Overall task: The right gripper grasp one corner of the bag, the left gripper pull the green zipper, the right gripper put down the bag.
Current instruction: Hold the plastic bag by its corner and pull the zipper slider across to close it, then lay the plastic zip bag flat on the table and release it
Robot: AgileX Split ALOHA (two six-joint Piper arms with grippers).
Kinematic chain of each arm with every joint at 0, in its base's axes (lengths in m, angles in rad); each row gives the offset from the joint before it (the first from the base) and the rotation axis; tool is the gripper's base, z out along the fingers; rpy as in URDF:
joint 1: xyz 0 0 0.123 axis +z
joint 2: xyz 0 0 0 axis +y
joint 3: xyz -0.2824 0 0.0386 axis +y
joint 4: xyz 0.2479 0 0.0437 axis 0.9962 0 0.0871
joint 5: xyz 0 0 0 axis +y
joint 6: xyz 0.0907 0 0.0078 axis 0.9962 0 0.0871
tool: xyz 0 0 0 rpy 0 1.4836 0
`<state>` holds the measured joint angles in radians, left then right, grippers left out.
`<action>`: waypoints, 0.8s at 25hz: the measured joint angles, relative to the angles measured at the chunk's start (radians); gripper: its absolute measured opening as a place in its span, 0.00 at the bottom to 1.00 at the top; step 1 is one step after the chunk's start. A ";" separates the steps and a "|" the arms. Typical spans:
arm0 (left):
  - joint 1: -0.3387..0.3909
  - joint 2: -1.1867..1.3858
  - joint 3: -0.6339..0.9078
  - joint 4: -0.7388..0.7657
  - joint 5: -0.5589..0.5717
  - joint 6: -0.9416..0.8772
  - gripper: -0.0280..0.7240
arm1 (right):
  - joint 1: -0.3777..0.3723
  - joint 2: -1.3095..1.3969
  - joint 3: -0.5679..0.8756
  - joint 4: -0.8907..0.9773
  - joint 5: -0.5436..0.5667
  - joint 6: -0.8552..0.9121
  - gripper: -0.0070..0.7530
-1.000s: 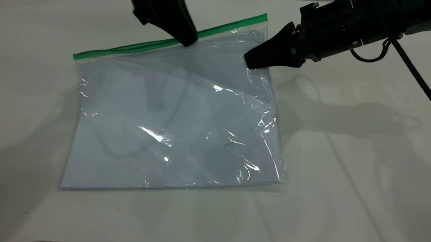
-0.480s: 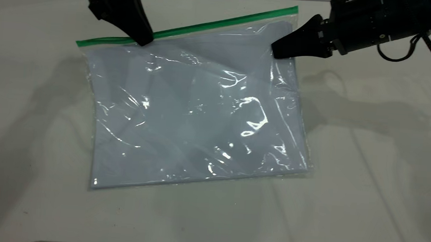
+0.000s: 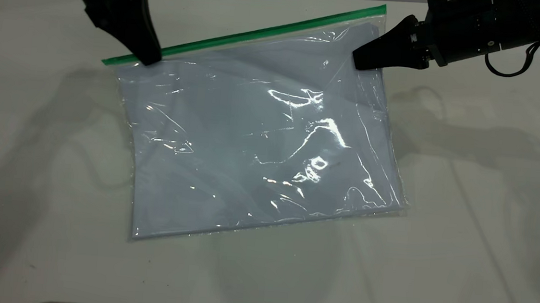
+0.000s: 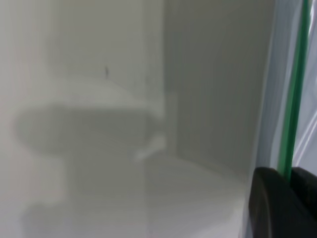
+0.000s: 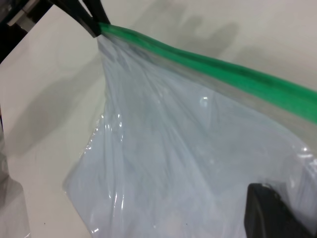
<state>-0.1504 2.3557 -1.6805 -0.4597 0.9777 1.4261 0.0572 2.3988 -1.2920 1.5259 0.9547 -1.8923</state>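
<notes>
You had the bag [image 3: 261, 141] lying slanted on the desk [image 3: 461, 234], its far edge raised between the two arms. The right end effector [image 3: 360, 61] was closed on the bag's far corner on that side, just under the green zipper [image 3: 260, 32]. The left end effector [image 3: 148, 57] was clamped on the zipper strip near its other end; in the left wrist view the green strip ran straight into the narrow slot between its tips. To do this pull well, you needed the right grip firm and held level with the strip so the plastic stayed taut, and the left pull drawn straight along the strip's line, not down toward the desk, or the tips might have slipped off. A short run of strip appeared to be left beyond the left end effector. The slider tab itself was hidden under the left tips, so whether it was truly caught could not be told. The seal's state, open or shut, was also unclear.
</notes>
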 joint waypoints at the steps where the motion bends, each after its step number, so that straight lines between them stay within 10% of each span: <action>1: 0.000 0.000 0.000 0.016 0.001 -0.006 0.11 | 0.000 0.000 0.000 0.000 0.000 0.001 0.06; 12: 0.001 0.000 0.000 0.098 0.007 -0.065 0.15 | -0.003 0.000 0.000 0.035 -0.087 0.036 0.16; 20: 0.010 0.000 0.000 0.129 -0.007 -0.167 0.56 | -0.019 -0.001 0.000 0.061 -0.166 0.116 0.77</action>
<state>-0.1407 2.3557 -1.6805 -0.3305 0.9704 1.2592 0.0386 2.3977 -1.2920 1.5866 0.7887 -1.7761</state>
